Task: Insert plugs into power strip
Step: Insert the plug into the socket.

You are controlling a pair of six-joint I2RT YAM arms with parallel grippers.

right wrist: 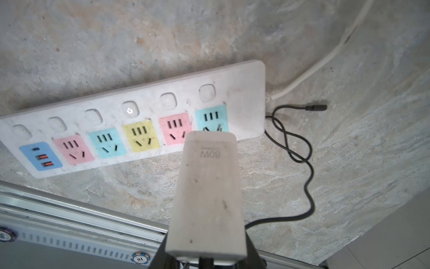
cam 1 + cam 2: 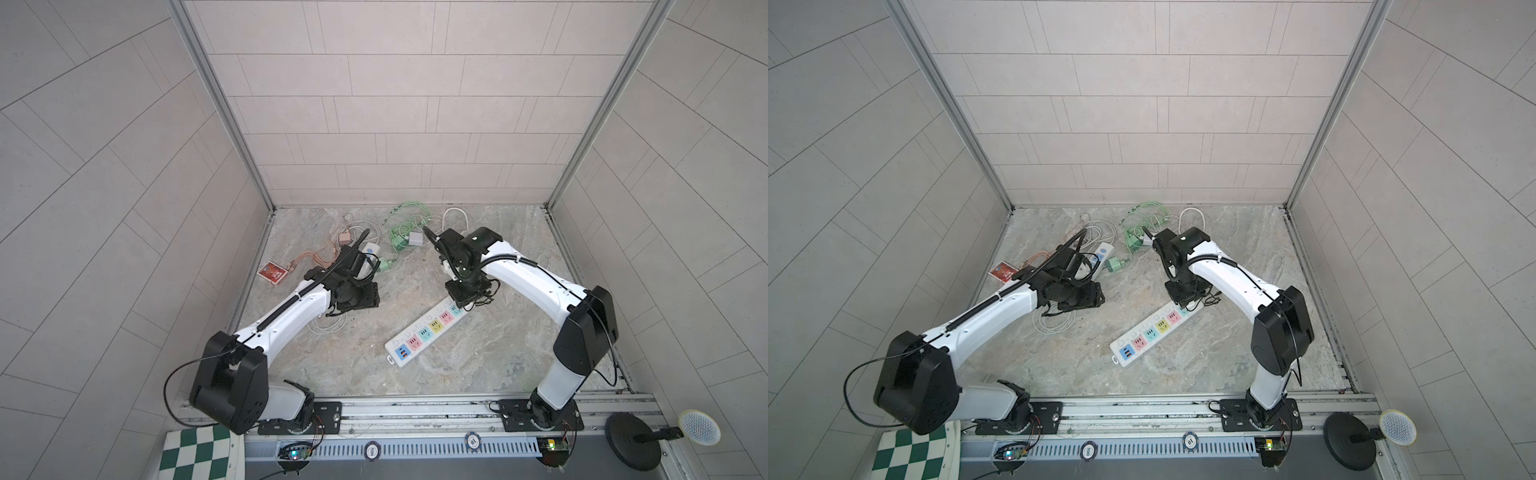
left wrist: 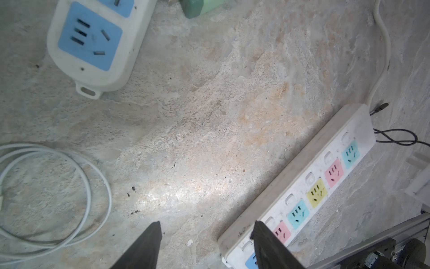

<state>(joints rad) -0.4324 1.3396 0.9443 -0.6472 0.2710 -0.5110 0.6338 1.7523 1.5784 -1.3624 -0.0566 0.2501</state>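
Above the cord end of the long power strip (image 1: 244, 93), the right gripper (image 1: 207, 260) is clamped on the rear of a white 80W charger adapter (image 1: 209, 191), prongs leading so that they face the end teal socket (image 1: 211, 116). The prongs are visible, so the plug is judged not yet seated. The left gripper (image 3: 207, 233), jaws half apart and empty, hangs over the floor (image 3: 209, 116) beside the strip's opposite end, probably placed to steady it. A mint green adapter (image 2: 399, 243) and a pink adapter (image 2: 344, 238) lie at the back, well apart from the strip.
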